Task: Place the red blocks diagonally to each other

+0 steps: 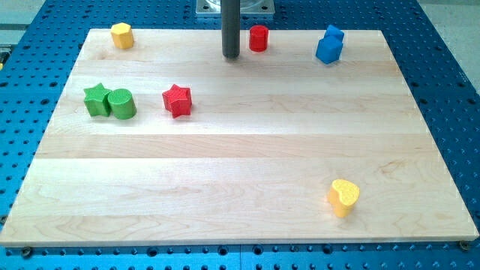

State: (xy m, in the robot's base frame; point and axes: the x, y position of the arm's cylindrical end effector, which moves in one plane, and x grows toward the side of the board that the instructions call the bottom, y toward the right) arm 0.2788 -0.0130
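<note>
My tip [230,56] stands near the view's top edge of the wooden board [240,157], a plain dark rod with nothing to open or close and carrying nothing; it touches no block, so far as the angle lets me judge. Just beside it, toward the view's right, sits the red cylinder [259,37], close to the board's top edge with a narrow gap between it and the rod; the red star [178,100] lies well apart from it, lower and toward the view's left. Left of the star, the green star [95,100] and the green cylinder [121,103] sit touching each other; a yellow hexagon-like block [122,35] rests at the top left corner; a blue block [330,45], its shape hard to make out, sits at the top right; a yellow heart [343,197] lies alone at the lower right.
</note>
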